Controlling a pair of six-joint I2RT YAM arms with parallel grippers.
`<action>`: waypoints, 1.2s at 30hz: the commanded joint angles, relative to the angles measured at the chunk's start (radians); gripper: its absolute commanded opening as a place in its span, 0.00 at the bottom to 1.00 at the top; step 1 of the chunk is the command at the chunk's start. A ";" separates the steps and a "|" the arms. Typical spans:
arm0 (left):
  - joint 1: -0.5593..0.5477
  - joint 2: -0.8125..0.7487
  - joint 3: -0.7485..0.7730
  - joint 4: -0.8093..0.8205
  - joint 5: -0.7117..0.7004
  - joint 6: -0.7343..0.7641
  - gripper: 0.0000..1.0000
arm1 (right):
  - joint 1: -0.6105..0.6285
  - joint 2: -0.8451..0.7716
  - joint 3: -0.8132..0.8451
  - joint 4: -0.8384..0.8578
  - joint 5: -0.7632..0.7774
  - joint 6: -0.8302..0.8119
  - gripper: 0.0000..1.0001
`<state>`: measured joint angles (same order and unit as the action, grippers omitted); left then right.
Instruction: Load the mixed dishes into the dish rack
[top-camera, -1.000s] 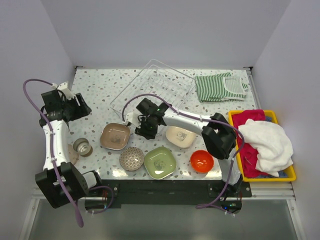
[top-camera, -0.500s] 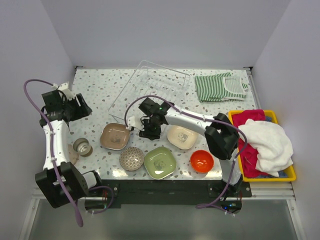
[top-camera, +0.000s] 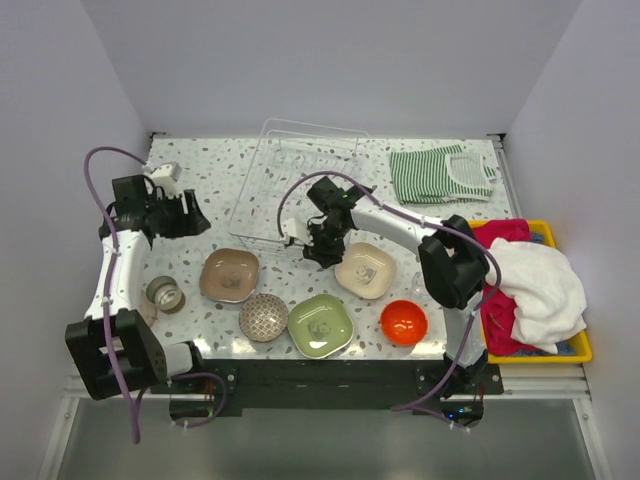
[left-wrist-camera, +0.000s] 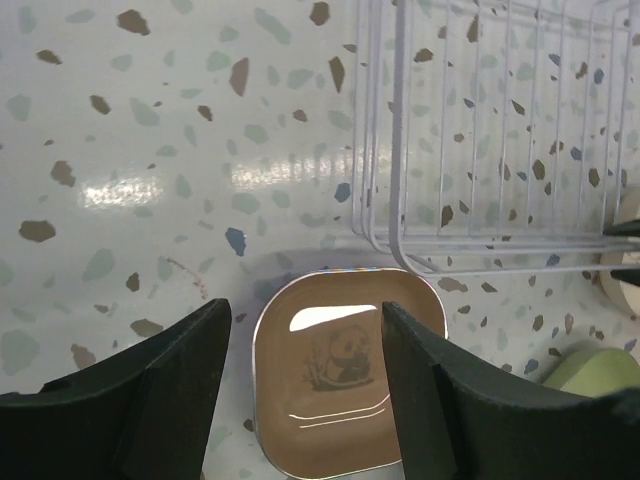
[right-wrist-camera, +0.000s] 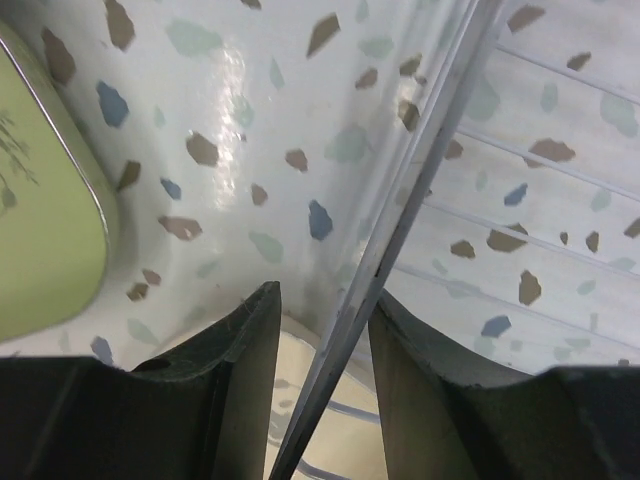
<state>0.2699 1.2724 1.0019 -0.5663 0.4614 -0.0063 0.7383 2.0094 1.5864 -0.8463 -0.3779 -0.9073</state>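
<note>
The dish rack (top-camera: 295, 180) sits at the back middle of the table (top-camera: 200, 165). You can see the speckled top straight through its wires and nothing stands in any slot, so count zero dishes loaded. Every dish you can see lies flat in front of the rack: the brown plate (left-wrist-camera: 345, 385) just off its near left corner, the cream plate (top-camera: 364, 270) by its near right corner, then the grey patterned bowl (top-camera: 264, 317), green plate (top-camera: 320, 324) and orange-red bowl (top-camera: 404, 322) in a row nearer the arm bases, with a small cup (top-camera: 165, 294) off to the left. Your right gripper (right-wrist-camera: 325, 300) is at the rack's near rim, fingers drawn in close with the rim wire running between them. It has hold of the rack and no dish, and the hold looks loose rather than tight. Your left gripper (left-wrist-camera: 305, 305) hangs over the brown plate with its jaws only part open, holding nothing. My read is that you are at the rack-positioning stage and all of the loading is left. The striped green cloth (top-camera: 440, 175) and the yellow tray (top-camera: 575, 352) of cloths lie well right, out of it.
</note>
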 joint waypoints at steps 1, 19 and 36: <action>-0.058 0.001 0.004 0.013 0.074 0.092 0.66 | -0.034 -0.020 0.012 -0.063 0.011 -0.185 0.00; -0.064 0.035 0.050 -0.032 0.023 0.149 0.66 | -0.083 -0.011 -0.017 -0.022 0.135 -0.275 0.01; -0.035 0.051 0.083 -0.503 -0.290 0.483 0.67 | -0.083 -0.204 0.171 -0.154 -0.196 0.195 0.67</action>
<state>0.2287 1.3315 1.1439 -0.9314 0.2058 0.3927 0.6495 1.8339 1.7046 -0.9943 -0.4488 -0.8867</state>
